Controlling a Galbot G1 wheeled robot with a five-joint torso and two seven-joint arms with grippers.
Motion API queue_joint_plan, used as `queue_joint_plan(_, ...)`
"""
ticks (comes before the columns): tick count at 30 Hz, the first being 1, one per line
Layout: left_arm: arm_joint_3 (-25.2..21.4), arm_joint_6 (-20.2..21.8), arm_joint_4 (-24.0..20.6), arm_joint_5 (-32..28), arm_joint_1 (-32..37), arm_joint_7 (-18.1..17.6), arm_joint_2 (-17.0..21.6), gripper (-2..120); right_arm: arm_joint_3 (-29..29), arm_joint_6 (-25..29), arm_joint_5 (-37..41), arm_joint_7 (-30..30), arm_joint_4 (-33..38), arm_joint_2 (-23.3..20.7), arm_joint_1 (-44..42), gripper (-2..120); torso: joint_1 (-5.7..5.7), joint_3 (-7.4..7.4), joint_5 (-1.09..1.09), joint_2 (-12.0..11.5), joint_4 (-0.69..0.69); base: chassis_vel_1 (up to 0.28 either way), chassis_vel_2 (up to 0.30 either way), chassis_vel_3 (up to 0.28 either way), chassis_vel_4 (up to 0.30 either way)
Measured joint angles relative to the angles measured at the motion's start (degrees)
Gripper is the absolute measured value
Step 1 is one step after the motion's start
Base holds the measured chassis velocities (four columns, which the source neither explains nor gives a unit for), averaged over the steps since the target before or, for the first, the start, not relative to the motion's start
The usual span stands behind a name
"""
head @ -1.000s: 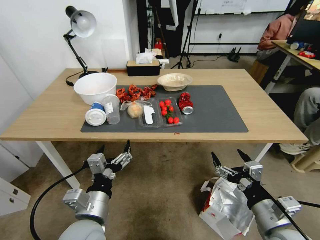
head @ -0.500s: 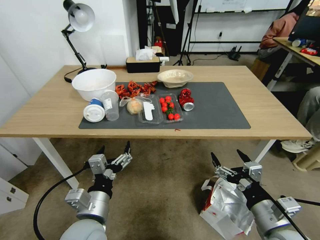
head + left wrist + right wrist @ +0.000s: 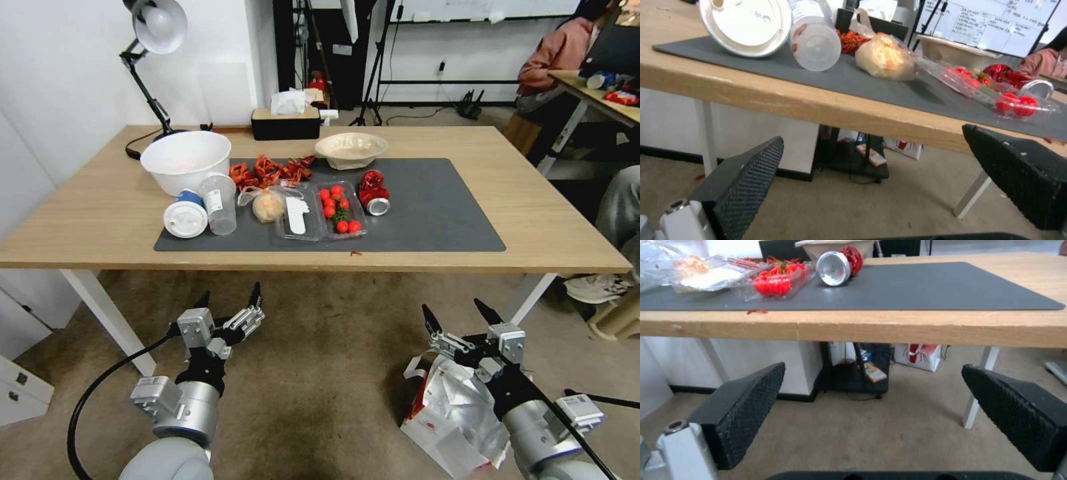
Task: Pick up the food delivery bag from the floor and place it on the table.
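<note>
The food delivery bag [image 3: 450, 413], white with red sides and crinkled silver foil lining, stands on the floor [image 3: 320, 373] at the lower right of the head view. My right gripper [image 3: 460, 313] hangs open just above and behind the bag's mouth, apart from it. My left gripper [image 3: 230, 297] is open over bare carpet, near the table's front edge. The table [image 3: 107, 227] is a light-wood top with a dark grey mat [image 3: 433, 213]. Both wrist views face the table's edge [image 3: 818, 110] [image 3: 907, 328] with open fingers [image 3: 746, 176] [image 3: 746, 400].
A white bowl sits at the mat's left edge, and on the mat sit cups [image 3: 220, 210], a bagged bun [image 3: 268, 207], a tomato tray [image 3: 340, 210], a red can [image 3: 373, 193] and a beige bowl [image 3: 350, 148]. A lamp [image 3: 157, 27] and a tissue box [image 3: 285, 123] stand behind. White table legs [image 3: 100, 310] flank the floor space.
The whole head view has shifted: the table sits a little higher and looks wider. Both arms and the bag hold the same places in the picture.
</note>
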Motion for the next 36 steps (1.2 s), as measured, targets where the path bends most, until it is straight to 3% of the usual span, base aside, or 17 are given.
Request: queue_joint_plan(36,0.29,-0.97,0.8,1.18,0.37,0.16,-0.54,100,0.42,0.47,-0.55,-0.69,-0.12,-0.24,-0.52,100,-3.71,-5.32,0.0,-9.03,0.0,0.0,0.0,0.0,0.0)
